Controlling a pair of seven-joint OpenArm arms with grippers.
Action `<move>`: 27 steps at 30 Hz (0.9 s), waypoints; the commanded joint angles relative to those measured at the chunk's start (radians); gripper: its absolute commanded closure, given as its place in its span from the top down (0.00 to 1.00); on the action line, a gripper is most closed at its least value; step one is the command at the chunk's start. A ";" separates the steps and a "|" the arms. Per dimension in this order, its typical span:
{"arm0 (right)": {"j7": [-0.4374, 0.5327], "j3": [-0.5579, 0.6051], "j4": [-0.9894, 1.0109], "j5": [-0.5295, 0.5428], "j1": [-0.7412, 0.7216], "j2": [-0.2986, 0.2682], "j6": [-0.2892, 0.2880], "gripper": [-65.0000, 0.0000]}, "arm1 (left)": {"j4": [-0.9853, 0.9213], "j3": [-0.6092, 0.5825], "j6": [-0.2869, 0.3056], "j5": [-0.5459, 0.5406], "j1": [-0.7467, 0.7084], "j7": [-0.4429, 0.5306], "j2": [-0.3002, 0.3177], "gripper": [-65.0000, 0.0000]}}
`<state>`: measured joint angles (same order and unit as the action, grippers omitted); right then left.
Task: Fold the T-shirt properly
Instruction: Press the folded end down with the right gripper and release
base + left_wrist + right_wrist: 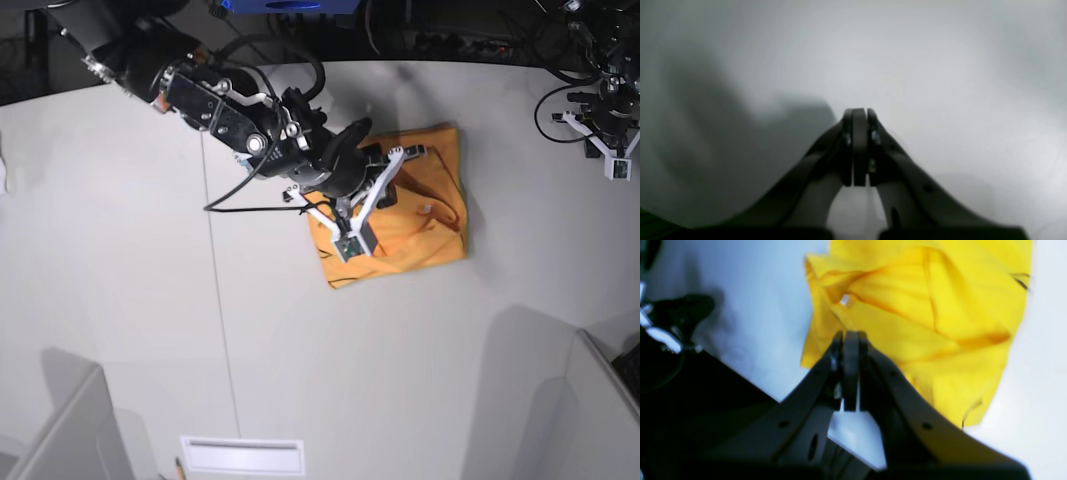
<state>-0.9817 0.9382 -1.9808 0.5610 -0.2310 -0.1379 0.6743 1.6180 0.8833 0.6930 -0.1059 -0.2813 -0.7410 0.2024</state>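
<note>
the t-shirt lies on the white table, toward its far middle part in the base view, gathered into a compact, roughly square bundle rather than spread out. it is a plain yellow-orange (in the right wrist view it reads as bright yellow), with no print visible. the cloth is soft and rumpled: several layers overlap, deep creases run diagonally across it, and a seamed edge curls over near the top. a small pale tag shows among the folds. one corner of the bundle points down toward the near side of the table.

the right hand hovers over the shirt, its two dark fingers pressed flat together, clenched with no cloth visibly caught between them. in the base view the right arm reaches in from the upper left and covers part of the shirt.

the left hand is likewise clenched and grasps nothing; its view shows only blurred grey-white surface and soft shadow, and no shirt.
</note>
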 commanded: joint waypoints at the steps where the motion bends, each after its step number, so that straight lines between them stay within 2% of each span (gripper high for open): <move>1: -0.009 -0.005 -0.018 -0.034 0.008 0.016 -0.001 0.00 | 0.017 0.006 0.005 -0.008 0.003 0.019 0.019 0.00; 2: -0.032 -0.005 -0.018 -0.057 0.026 0.025 -0.001 0.02 | 0.017 0.006 0.005 -0.008 0.003 0.019 0.019 0.00; 4: -0.046 0.000 -0.016 -0.094 0.055 0.030 -0.001 0.27 | 0.015 0.006 0.005 -0.008 0.004 0.019 0.019 0.00; 6: -0.047 0.061 -0.018 -0.155 0.066 0.030 0.005 0.51 | 0.015 0.006 0.005 -0.008 0.004 0.019 0.019 0.00; 8: -0.047 0.144 -0.016 -0.256 0.068 0.034 0.008 0.66 | 0.015 0.006 0.005 -0.008 0.003 0.019 0.019 0.00; 9: -0.047 0.187 -0.016 -0.321 0.071 0.037 0.012 0.69 | 0.015 0.006 0.005 -0.008 0.003 0.019 0.019 0.00; 11: -0.049 0.256 -0.007 -0.430 0.072 0.059 0.024 0.68 | 0.015 0.006 0.005 -0.008 0.001 0.019 0.019 0.00; 13: -0.049 0.275 0.038 -0.510 0.072 0.085 0.024 0.66 | 0.014 0.006 0.005 -0.008 0.001 0.019 0.019 0.00; 16: -0.044 0.275 0.114 -0.522 0.066 0.114 0.024 0.67 | 0.014 0.006 0.005 -0.008 0.000 0.019 0.019 0.00; 22: 0.066 0.273 0.225 -0.523 0.052 0.116 0.024 0.67 | 0.014 0.006 0.005 -0.008 -0.002 0.019 0.019 0.00; 27: 0.080 0.273 0.226 -0.525 0.051 0.110 0.024 0.66 | 0.008 0.006 0.005 -0.008 -0.002 0.019 0.019 0.00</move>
<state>-0.9264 1.2148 -1.7344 0.0505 -0.1677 -0.0406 0.6964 1.6150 0.8829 0.6930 -0.1062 -0.2848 -0.7403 0.2031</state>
